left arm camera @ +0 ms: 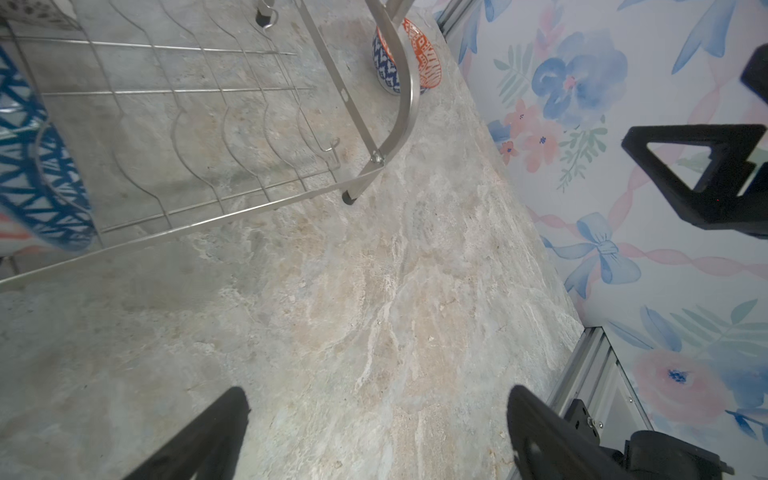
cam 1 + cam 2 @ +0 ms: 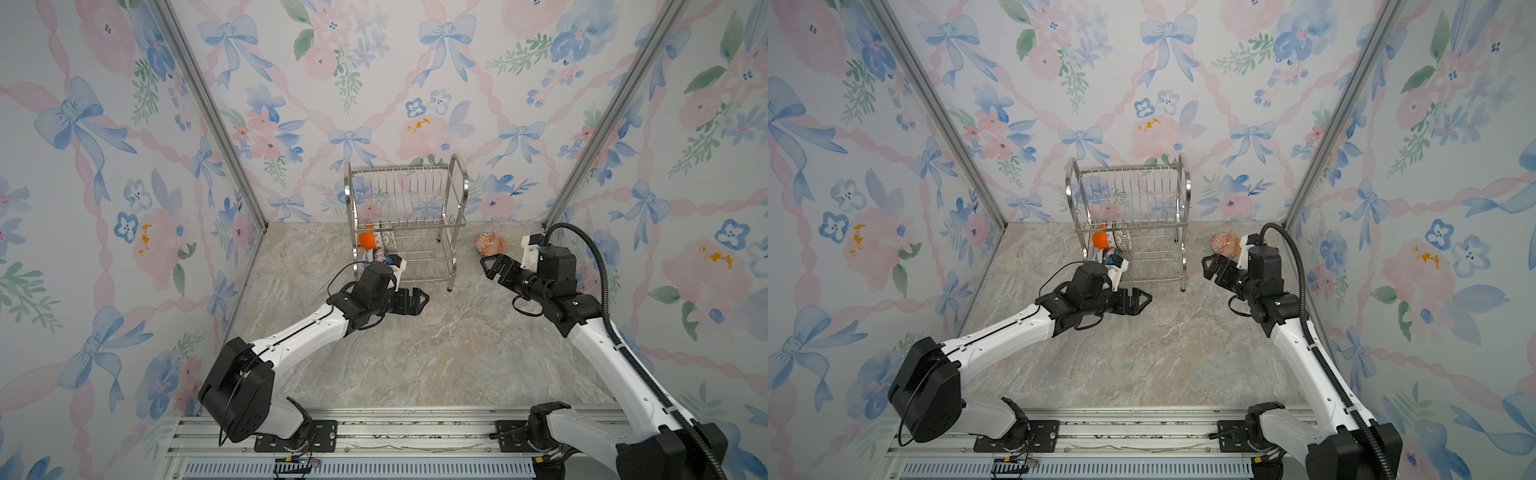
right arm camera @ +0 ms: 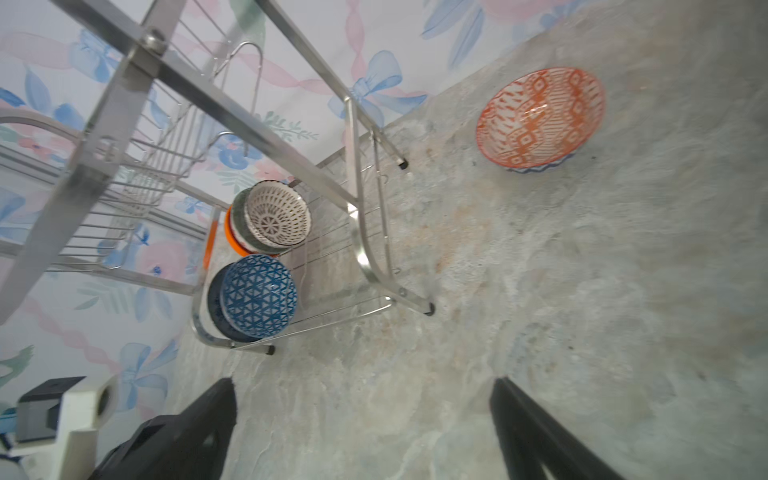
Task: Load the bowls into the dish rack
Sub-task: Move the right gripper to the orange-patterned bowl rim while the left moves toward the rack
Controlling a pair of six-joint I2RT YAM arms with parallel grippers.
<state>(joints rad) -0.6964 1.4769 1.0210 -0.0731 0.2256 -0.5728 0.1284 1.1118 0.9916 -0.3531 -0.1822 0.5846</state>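
The steel dish rack [image 2: 464,187] [image 2: 1187,187] stands at the back of the table. Its lower shelf holds several bowls on edge at its left end: a plain orange one [image 2: 365,239], a white lattice one [image 3: 276,218] and a dark-blue triangle one [image 3: 257,301]. An orange-red patterned bowl [image 2: 490,244] [image 2: 1225,245] [image 3: 540,118] rests on the table right of the rack. My right gripper [image 2: 494,262] [image 3: 361,386] is open and empty just in front of that bowl. My left gripper [image 2: 424,297] [image 1: 374,399] is open and empty in front of the rack.
The marble tabletop [image 2: 415,353] is walled in by floral panels on three sides. An aluminium rail [image 2: 374,432] with both arm bases runs along the front edge. The rack's upper shelf [image 2: 1133,187] holds nothing.
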